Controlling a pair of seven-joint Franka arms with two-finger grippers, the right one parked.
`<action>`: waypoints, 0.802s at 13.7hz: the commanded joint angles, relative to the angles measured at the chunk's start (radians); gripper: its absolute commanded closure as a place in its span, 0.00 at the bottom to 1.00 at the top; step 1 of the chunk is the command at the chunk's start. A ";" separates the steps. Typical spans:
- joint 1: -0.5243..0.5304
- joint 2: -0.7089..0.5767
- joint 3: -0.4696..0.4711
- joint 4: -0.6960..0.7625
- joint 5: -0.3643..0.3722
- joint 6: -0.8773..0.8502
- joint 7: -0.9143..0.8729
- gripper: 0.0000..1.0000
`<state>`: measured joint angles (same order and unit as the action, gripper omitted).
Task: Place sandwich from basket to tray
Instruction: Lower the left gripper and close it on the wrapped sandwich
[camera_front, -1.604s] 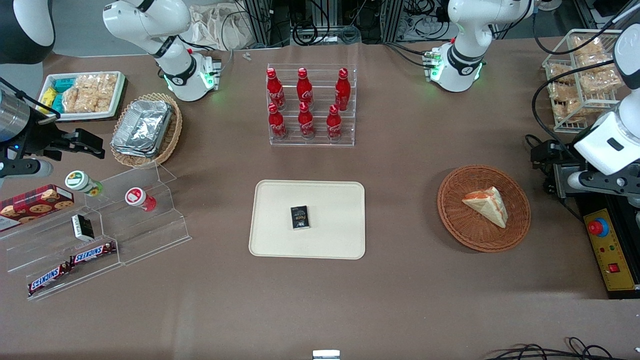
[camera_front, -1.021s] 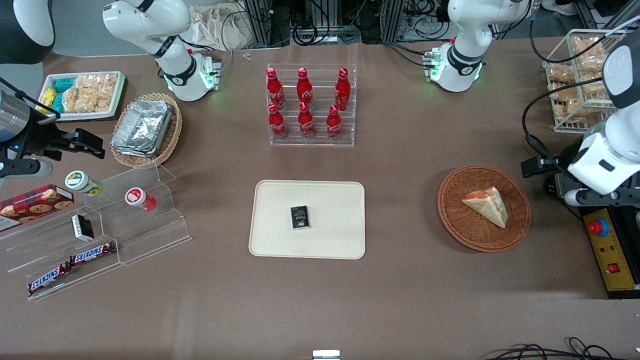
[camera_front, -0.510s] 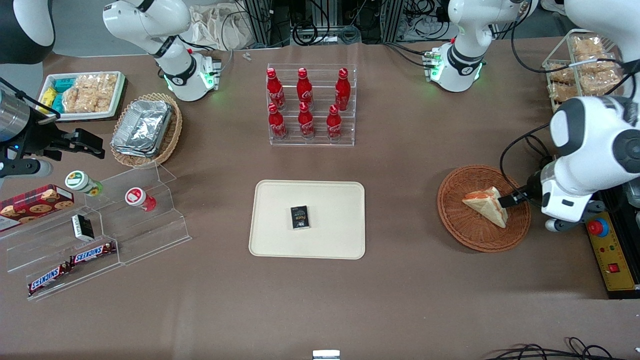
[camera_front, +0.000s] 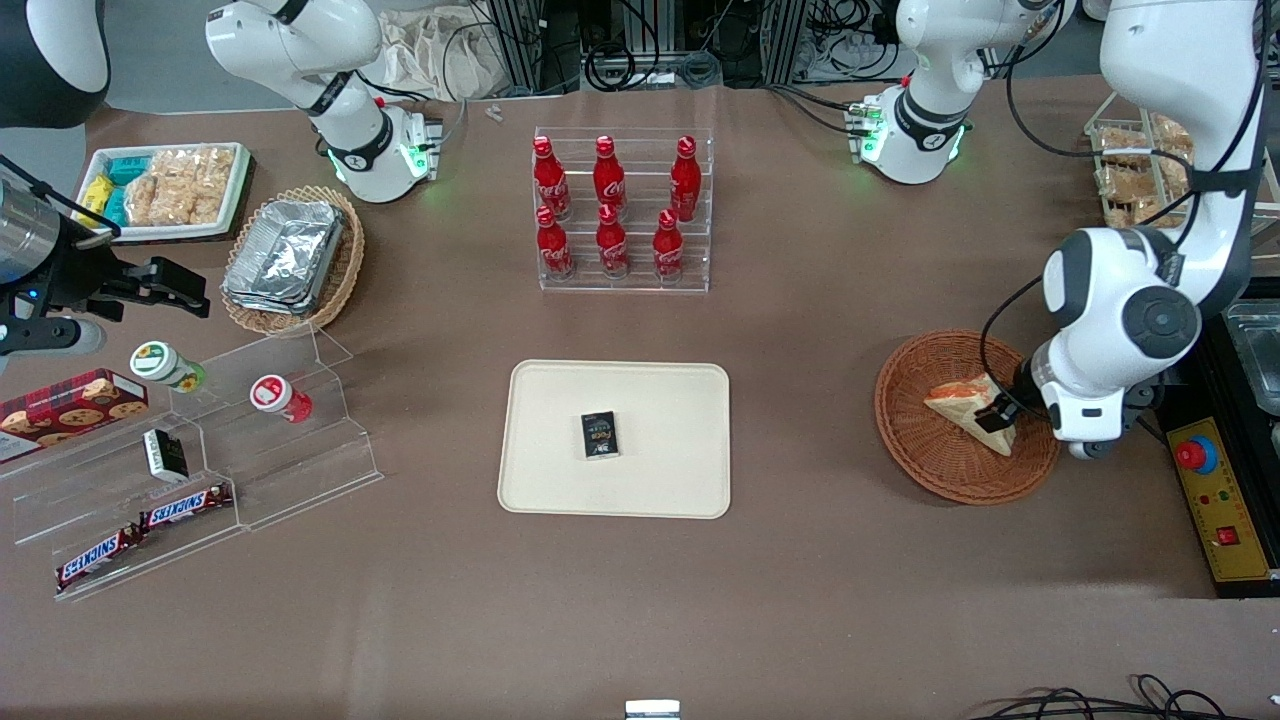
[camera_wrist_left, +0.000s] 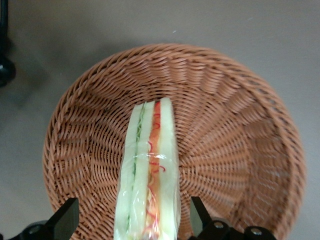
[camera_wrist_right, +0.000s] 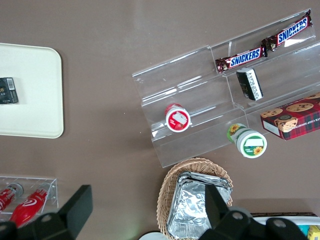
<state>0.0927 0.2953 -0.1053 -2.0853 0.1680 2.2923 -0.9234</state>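
Open claw (camera_wrist_left: 132, 220) descends toward sandwich (camera_wrist_left: 148, 170) mid-basket (camera_wrist_left: 240, 120), fingers apart.

"SNICKERS" reads on two chocolate bars (camera_wrist_right: 240, 58) on the clear shelf (camera_wrist_right: 200, 95).

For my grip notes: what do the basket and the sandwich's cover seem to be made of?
Basket: woven wicker, matte reddish-brown, strands visible. Sandwich: soft white bread, apparently under clear glossy film that shows creases. The open gripper is still above the sandwich's end.

Place: robotics lab staged as a snack shop.
Evidence: metal racks and cables (camera_front: 640, 40), cola bottles (camera_front: 610, 205) on acrylic display, emergency-stop box (camera_front: 1215, 500) beside the gripper (camera_front: 992, 412).
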 joint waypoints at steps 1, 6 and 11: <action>-0.004 0.024 -0.002 -0.001 0.033 0.015 -0.075 0.00; -0.034 0.093 -0.004 0.019 0.031 0.016 -0.178 0.40; -0.037 0.091 -0.005 0.065 0.033 -0.011 -0.199 1.00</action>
<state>0.0576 0.3833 -0.1100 -2.0574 0.1760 2.3027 -1.0937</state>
